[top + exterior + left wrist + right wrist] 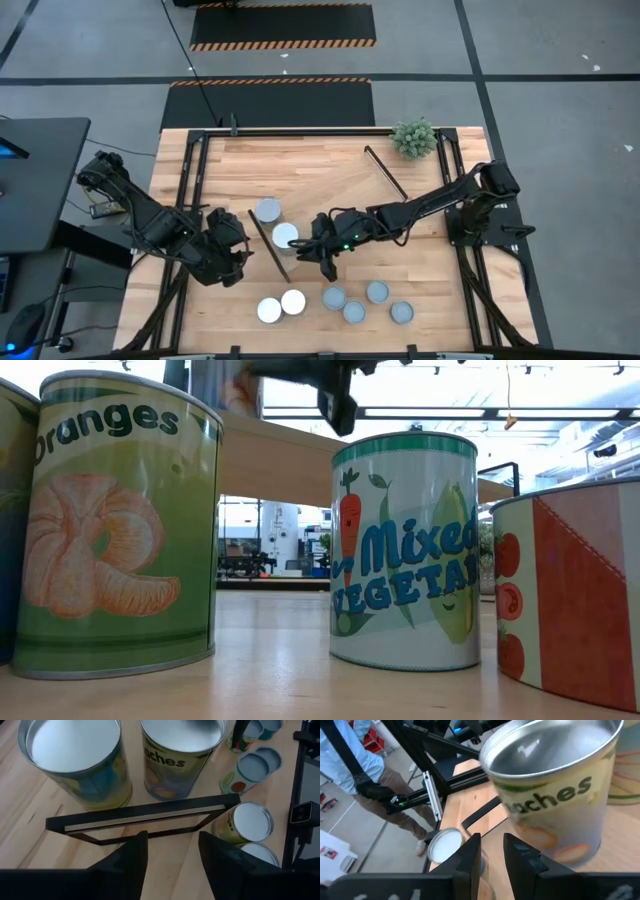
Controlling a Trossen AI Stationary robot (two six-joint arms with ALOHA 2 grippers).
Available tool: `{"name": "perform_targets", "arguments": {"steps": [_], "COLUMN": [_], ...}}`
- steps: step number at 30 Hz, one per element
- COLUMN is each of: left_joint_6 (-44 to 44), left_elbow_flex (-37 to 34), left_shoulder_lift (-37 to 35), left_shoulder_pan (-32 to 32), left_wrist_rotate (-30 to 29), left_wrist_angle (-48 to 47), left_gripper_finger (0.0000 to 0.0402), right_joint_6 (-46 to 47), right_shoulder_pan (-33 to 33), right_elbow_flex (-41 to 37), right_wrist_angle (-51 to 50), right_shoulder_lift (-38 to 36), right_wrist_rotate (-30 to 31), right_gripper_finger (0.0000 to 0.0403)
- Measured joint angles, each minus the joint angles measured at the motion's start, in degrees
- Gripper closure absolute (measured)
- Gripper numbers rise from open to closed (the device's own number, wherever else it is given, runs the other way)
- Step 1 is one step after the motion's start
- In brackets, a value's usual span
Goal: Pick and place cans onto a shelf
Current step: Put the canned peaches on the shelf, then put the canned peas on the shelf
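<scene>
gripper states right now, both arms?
Left gripper: fingers apart, empty, hovering by the shelf.
Right gripper: fingers apart, empty, beside the peaches can.

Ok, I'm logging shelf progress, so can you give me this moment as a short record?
shelved cans: two, upright, at one end of the shelf
table cans: six, upright, along the table's front
left claw: open, empty, facing the shelf's black bar
right claw: slightly open, empty, beside the peaches can
</scene>
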Motion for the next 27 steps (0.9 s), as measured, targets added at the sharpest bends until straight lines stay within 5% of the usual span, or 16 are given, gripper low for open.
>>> {"name": "perform_targets", "arguments": {"steps": [10, 19, 27], "left_joint_6": [0.2, -0.9, -1.4], "left_elbow_flex": [0.0, 0.0, 0.2], "left_shoulder_lift": [0.0, 0.0, 0.0], "left_shoulder_pan": [0.0, 0.1, 0.1], "left_wrist_rotate": [0.6, 0.9, 6.3], "left_wrist_angle": [2.7, 6.2, 7.0], "left_gripper_finger": [0.0221, 0.0221, 0.0221], "right_joint_6": [-2.3, -2.6, -2.3], "right_shoulder_pan": [-0.6, -1.0, 1.0], "right_elbow_flex": [0.0, 0.1, 0.0], "right_wrist_angle": [-9.7, -0.4, -2.8], "right_shoulder_lift": [-3.6, -0.2, -1.2], "right_wrist_rotate": [12.0, 10.2, 9.1], "right_gripper_finger": [0.0323, 0.0325, 0.0326]}}
